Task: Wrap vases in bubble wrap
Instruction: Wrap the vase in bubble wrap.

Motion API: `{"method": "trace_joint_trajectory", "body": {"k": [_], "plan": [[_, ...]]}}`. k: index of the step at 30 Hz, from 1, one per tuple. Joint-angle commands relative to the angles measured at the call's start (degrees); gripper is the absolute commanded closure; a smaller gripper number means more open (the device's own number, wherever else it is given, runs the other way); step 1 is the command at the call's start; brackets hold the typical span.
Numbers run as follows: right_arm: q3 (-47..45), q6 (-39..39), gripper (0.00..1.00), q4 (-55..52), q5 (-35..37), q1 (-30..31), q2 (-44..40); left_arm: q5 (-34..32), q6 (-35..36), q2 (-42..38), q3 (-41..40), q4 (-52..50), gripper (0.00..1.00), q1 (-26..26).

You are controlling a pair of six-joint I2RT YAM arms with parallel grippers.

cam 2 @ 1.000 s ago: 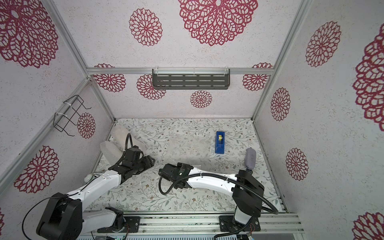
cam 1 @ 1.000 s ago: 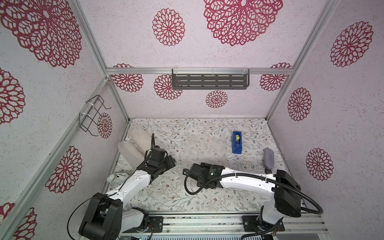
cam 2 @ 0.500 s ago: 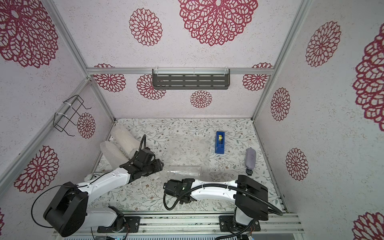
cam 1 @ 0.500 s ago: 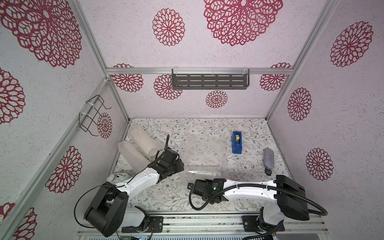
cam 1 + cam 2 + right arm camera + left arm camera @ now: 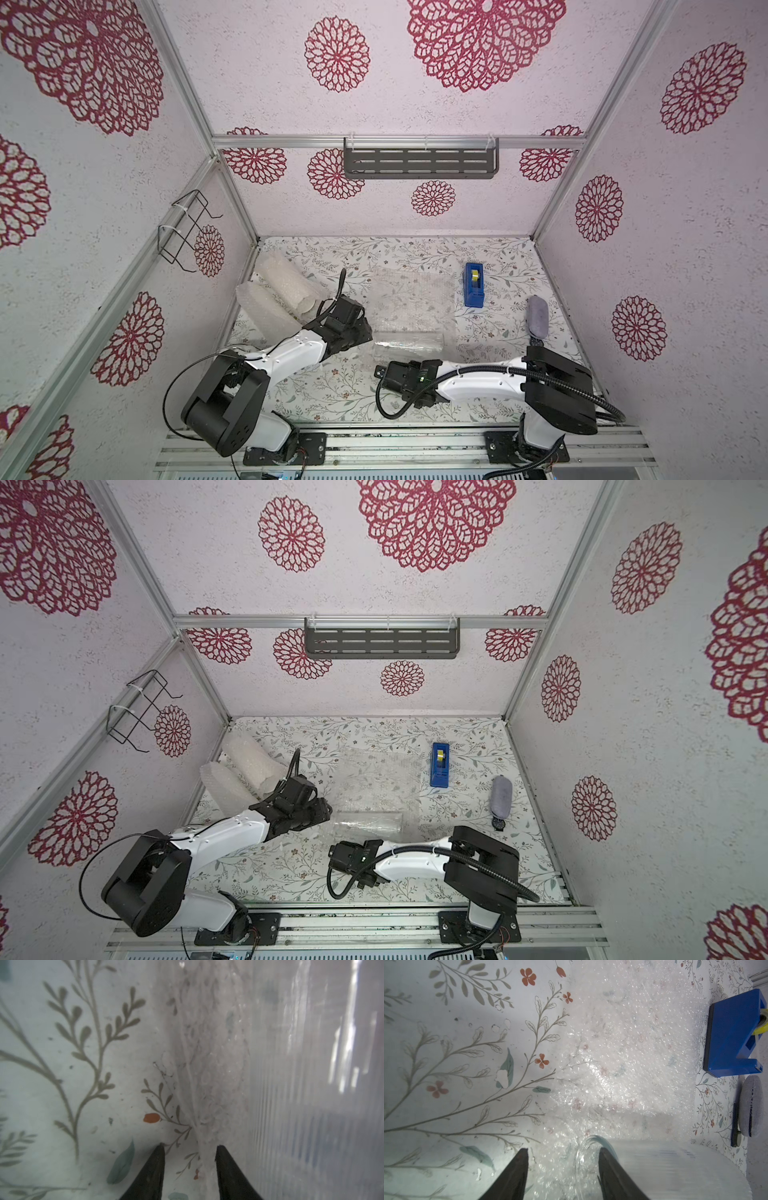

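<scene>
A clear glass vase (image 5: 409, 343) (image 5: 370, 823) lies on its side on the front part of a flat bubble wrap (image 5: 415, 295) (image 5: 374, 775) sheet. My left gripper (image 5: 368, 334) (image 5: 562, 1151) is open at the vase's left, open end. The glass rim (image 5: 581, 1159) stands between its fingers. My right gripper (image 5: 379, 371) (image 5: 189, 1149) is low in front of the vase, jaws apart, with the wrap's front edge (image 5: 204, 1147) running between them. Two rolled bubble-wrap bundles (image 5: 286, 286) (image 5: 264, 309) lie at the back left; what they hold is hidden.
A blue tape dispenser (image 5: 473, 284) stands right of the sheet. A grey pouch (image 5: 537, 316) and a small dark object (image 5: 536, 343) lie near the right wall. A grey shelf (image 5: 419, 162) and a wire basket (image 5: 187, 232) hang on the walls.
My right arm drew back toward the front, uncovering the vase, and its jaws narrowed at the wrap's edge. My left gripper moved right to the vase's open end.
</scene>
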Motion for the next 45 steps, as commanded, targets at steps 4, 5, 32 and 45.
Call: {"method": "trace_joint_trajectory", "body": {"k": [4,5,32,45], "plan": [[-1.4,0.2,0.66,2.3,2.9,-0.5,0.3,-0.1,0.6,1.4,3.0,-1.2,0.43,-0.4],[-1.4,0.1,0.68,2.4,2.8,-0.5,0.3,-0.1,0.7,1.6,3.3,-1.5,0.43,-0.4],[-4.8,0.2,1.0,9.0,0.1,-4.1,-10.7,0.5,8.6,13.9,21.2,-11.8,0.41,-3.0],[-4.1,0.1,1.0,11.1,3.5,-7.4,-11.7,2.0,11.2,19.5,26.6,-13.8,0.41,-4.1]]}}
